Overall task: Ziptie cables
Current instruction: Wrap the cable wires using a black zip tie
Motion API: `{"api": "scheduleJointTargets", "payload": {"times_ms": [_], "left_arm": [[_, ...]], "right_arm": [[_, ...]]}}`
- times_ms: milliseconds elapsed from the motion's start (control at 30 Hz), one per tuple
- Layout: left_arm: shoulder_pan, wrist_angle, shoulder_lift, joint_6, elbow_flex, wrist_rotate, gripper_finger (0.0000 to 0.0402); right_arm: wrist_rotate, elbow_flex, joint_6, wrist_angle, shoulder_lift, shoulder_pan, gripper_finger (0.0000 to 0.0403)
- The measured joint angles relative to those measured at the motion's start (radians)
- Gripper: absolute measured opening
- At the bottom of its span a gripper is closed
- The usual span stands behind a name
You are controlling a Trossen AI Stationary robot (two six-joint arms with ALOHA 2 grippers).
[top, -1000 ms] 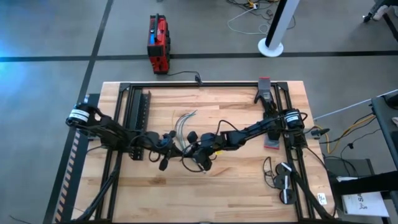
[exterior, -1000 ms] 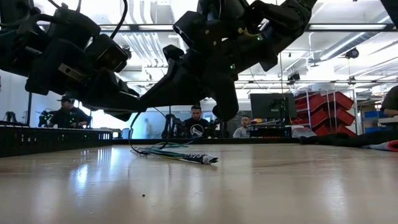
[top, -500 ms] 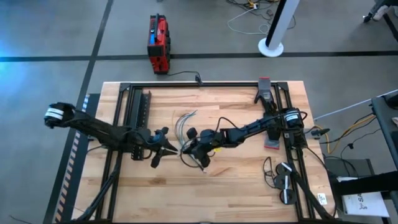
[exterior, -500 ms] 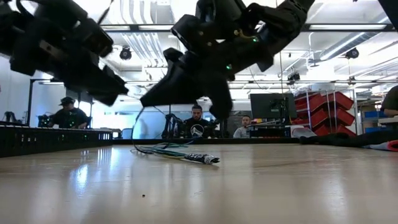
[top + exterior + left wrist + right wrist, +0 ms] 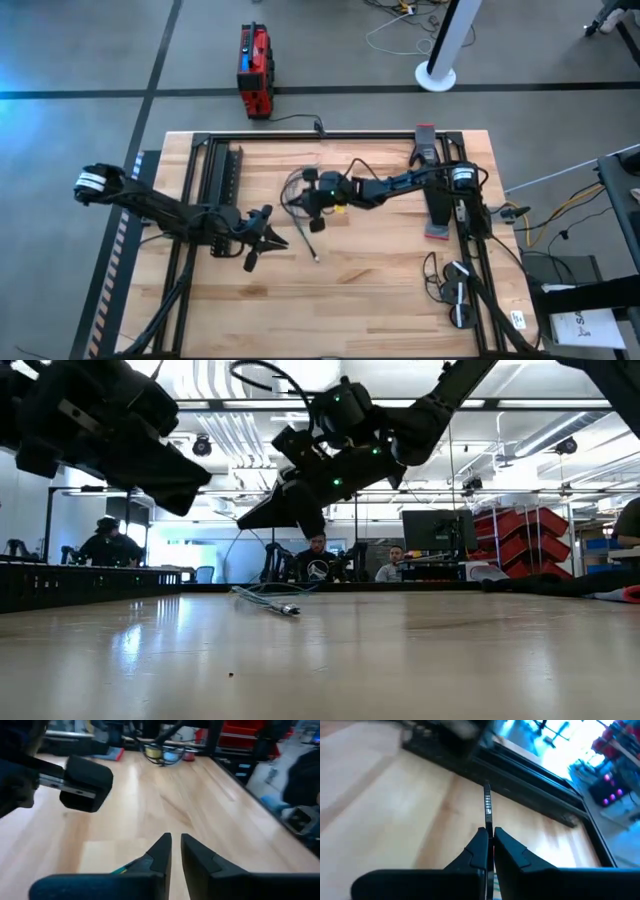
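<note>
Left end effector [image 5: 268, 240] sits over the near-left part of the wooden tabletop [image 5: 380, 290], above the surface. In its wrist view the two dark fingers [image 5: 161, 851] stand almost together, a thin gap between the tips, nothing between them. A trace of green shows just beside the left finger base in that view; cannot tell what it is.

Just beyond it, near the tabletop centre, the tail end of the cable bundle lies on the wood, running out from beneath the right end effector.

Low view: the cables [image 5: 262, 600] lie flat on the tabletop as a thin bundle, one end pointing toward the camera. The right end effector hangs above them, not touching the surface.

Right end effector [image 5: 318, 199] is farther back, near the middle of the tabletop toward the far edge, its arm reaching in from the right side. In its wrist view the fingers [image 5: 479, 851] are clamped on a stiff black strip [image 5: 487, 810] with light markings, which sticks out straight past the tips. In the high view, thin grey wires [image 5: 294, 186] loop just beside this end effector on its left; whether they touch it I cannot tell.

Beyond the tabletop: a red case [image 5: 254, 70] on the floor; seated people [image 5: 317, 558] in the room behind.
</note>
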Motion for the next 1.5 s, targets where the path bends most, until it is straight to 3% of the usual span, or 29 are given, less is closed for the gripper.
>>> {"api": "scheduleJointTargets", "payload": {"times_ms": [200, 400, 533, 700, 800, 967, 1167, 1267, 1500], "left_arm": [[-0.001, 0.242, 0.231, 0.018, 0.000, -0.138, 0.0021], [-0.001, 0.431, 0.461, -0.001, 0.030, -0.165, 0.0021], [-0.001, 0.472, 0.601, -0.008, 0.099, -0.191, 0.0021], [-0.001, 0.460, 0.754, -0.003, 0.211, -0.349, 0.0021], [0.001, 0.400, 0.808, -0.007, 0.265, -0.381, 0.0021], [-0.004, 0.185, 0.780, -0.090, 0.309, -0.390, 0.0021], [-0.038, -0.051, 0.625, -0.157, 0.283, -0.335, 0.0021], [-0.071, -0.094, 0.553, -0.172, 0.248, -0.321, 0.0021], [-0.132, -0.111, 0.446, -0.221, 0.167, -0.307, 0.0021]], "right_arm": [[-0.001, 0.001, 0.073, 0.000, 0.000, -0.006, 0.0002], [0.035, 0.003, 0.158, -0.002, -0.009, 0.019, 0.0002], [0.105, 0.003, 0.165, 0.000, -0.015, 0.046, 0.0002], [0.117, 0.003, 0.188, -0.004, -0.015, 0.066, 0.0002], [0.136, 0.003, 0.187, -0.019, -0.015, 0.070, 0.0002], [0.186, 0.003, 0.161, -0.056, -0.024, 0.068, 0.0002], [0.261, -0.001, 0.135, -0.106, -0.053, 0.061, 0.0002], [0.309, -0.002, 0.137, -0.106, -0.054, 0.058, 0.0002], [0.313, -0.026, 0.213, -0.113, -0.055, 0.056, 0.0002]]}}
